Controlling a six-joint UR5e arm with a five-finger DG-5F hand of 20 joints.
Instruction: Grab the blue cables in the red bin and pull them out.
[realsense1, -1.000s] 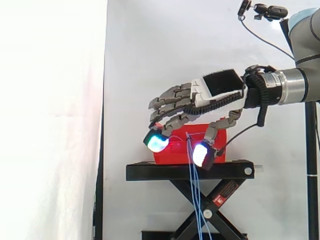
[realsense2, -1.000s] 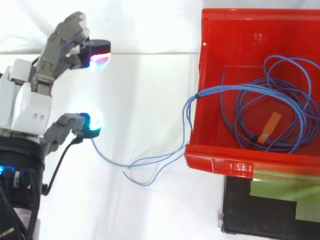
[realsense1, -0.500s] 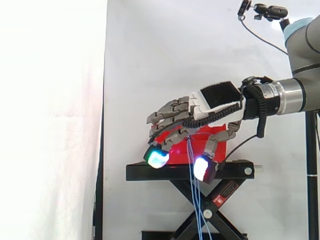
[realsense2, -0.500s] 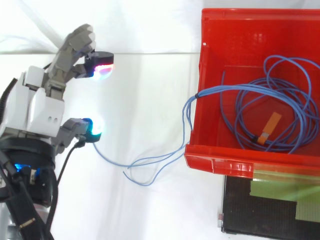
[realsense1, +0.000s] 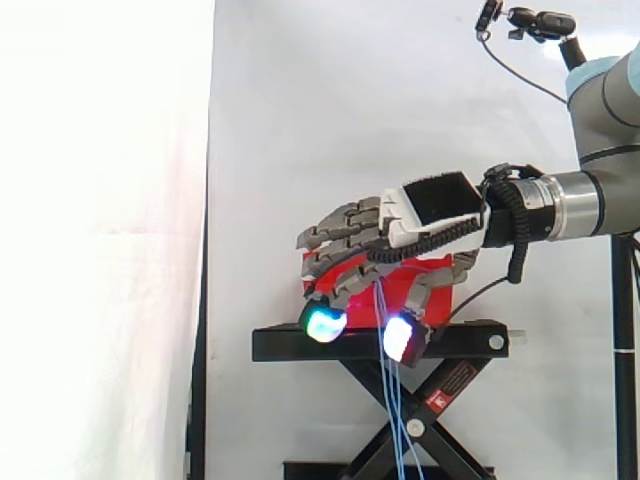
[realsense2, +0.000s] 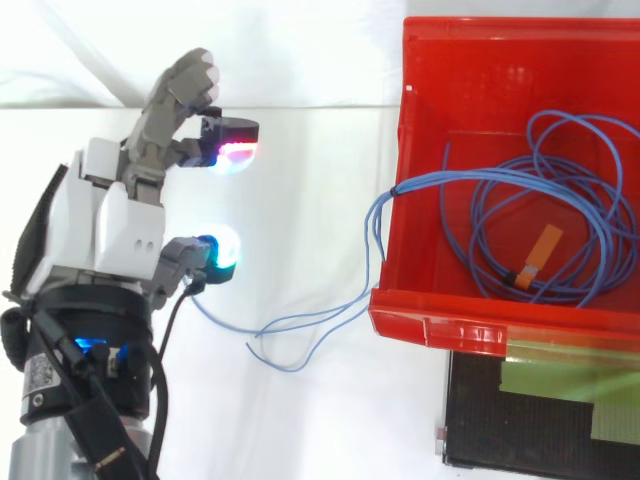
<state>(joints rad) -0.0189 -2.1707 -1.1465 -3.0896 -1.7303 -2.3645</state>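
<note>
From the side I see the hand (realsense1: 420, 205) coming in from the right in front of the red bin (realsense1: 443, 272), which sits on a black scissor stand (realsense1: 470, 342). Its fingers (realsense1: 323, 322) hang down in a loose claw, the thumb pad spread well apart from the others, and I see nothing clasped between them. The blue cables (realsense1: 393, 420) drop straight down from the bin's near wall past the edge of the stand, running just beside the white-glowing pad; I cannot tell whether they touch it. A white curtain (realsense1: 100, 240) closes off the left. From above, the hand (realsense2: 105, 220) lies well to the left of the bin (realsense2: 395, 110), with one pad glowing magenta up top and a cyan one lower down, wide apart and holding nothing. Most of the blue cable lies coiled inside the bin (realsense2: 585, 215) around a small orange tag (realsense2: 540, 250). A tied bunch crosses the bin's left wall and trails off toward the hand, one strand disappearing under the cyan pad. The stand's black top shows below the bin.
</note>
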